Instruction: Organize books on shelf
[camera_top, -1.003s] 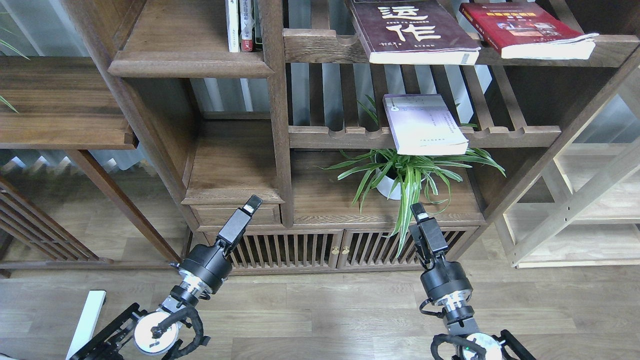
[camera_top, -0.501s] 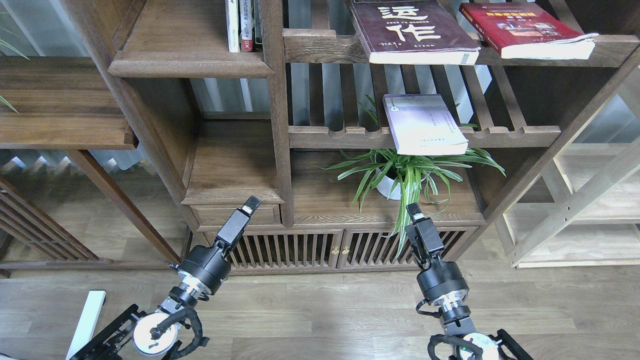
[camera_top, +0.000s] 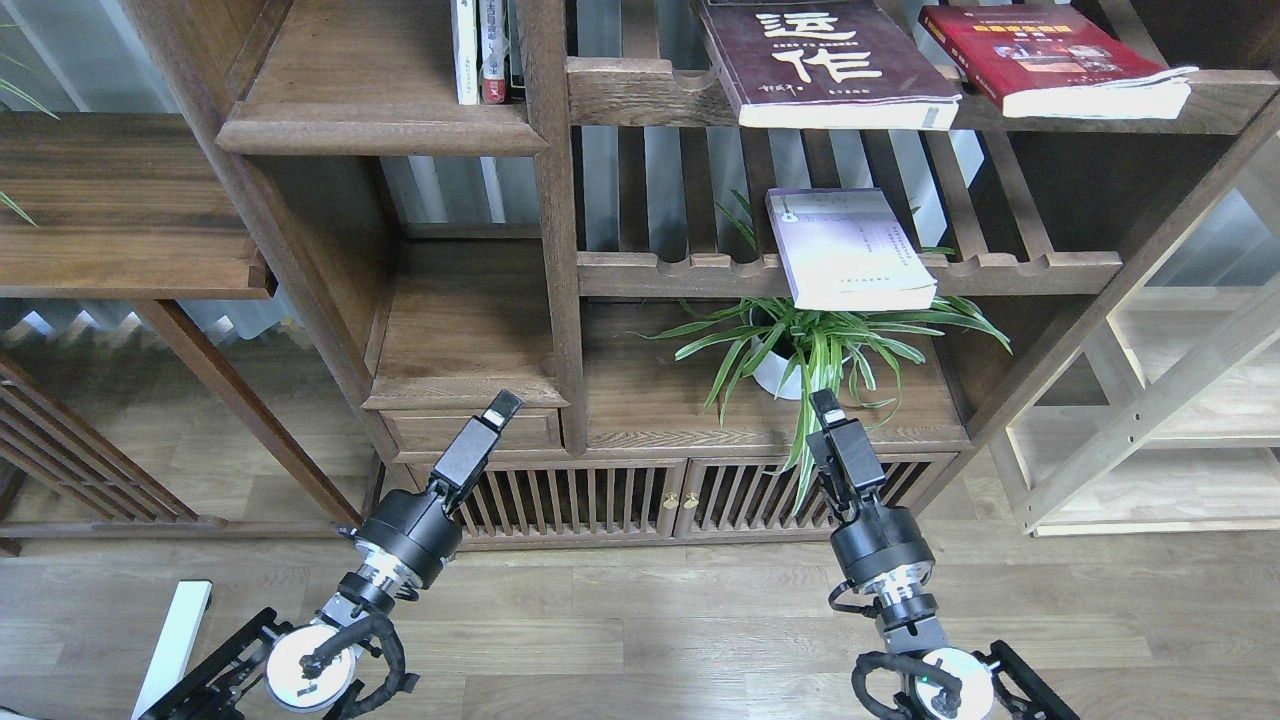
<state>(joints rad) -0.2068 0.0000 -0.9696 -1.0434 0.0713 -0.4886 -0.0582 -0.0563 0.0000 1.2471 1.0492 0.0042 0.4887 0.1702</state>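
Head view, books: The maroon book (camera_top: 825, 62) and the red book (camera_top: 1050, 58) lie flat on the upper slatted rack at 1 o'clock, front edges overhanging the rail. The lavender book (camera_top: 848, 250) lies flat on the lower slatted rack (camera_top: 1040, 270), just above the potted plant (camera_top: 800, 350). I judge none is shelved yet.
Head view, shelf: The solid shelf (camera_top: 370, 125) sits at 11 o'clock, holding only slim volumes (camera_top: 485, 50) upright at its right end.
Head view, my grippers: My left gripper (camera_top: 503, 402) and my right gripper (camera_top: 822, 400) hang low at 6 o'clock, empty, clear of every book.
Jaw state: Both are seen dark; I cannot tell whether they are spread or pressed together.
Obscured: The upper books' far ends are cut off at the top edge; my right gripper crosses in front of plant leaves.
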